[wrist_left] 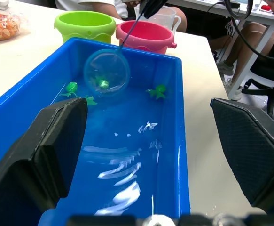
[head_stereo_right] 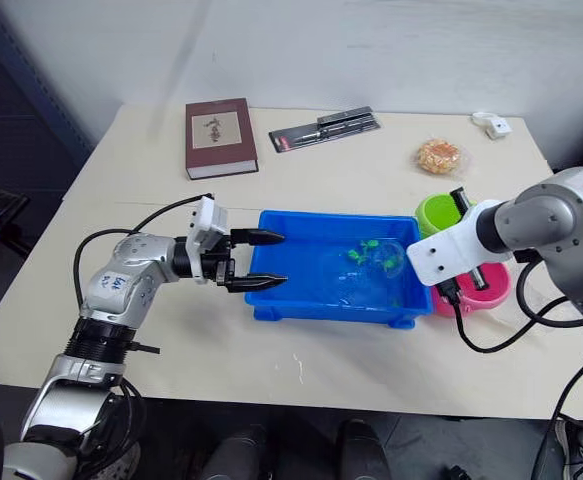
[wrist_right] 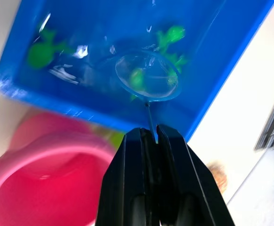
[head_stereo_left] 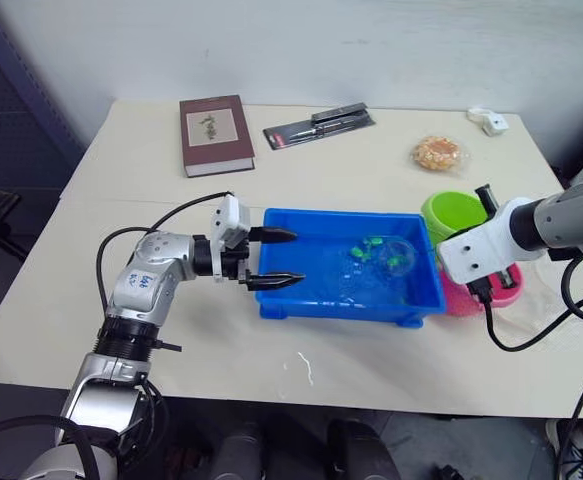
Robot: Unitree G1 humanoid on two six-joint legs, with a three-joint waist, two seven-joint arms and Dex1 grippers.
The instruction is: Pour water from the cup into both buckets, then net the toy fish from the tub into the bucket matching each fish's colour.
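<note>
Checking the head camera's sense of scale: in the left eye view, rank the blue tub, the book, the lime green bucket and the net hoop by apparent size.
1. Blue tub
2. Book, though it lies farther away
3. Lime green bucket, partly hidden by the right arm
4. Net hoop

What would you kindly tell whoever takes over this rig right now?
Right gripper: shut on the net handle, hoop in the tub over a green fish.
Left gripper: open, astride the tub's near-left wall.
Green bucket and pink bucket stand beside the tub's far end, cup behind them.
Left: lift this fish to the green bucket; other green fish remain. Water in buckets: cannot tell.
</note>
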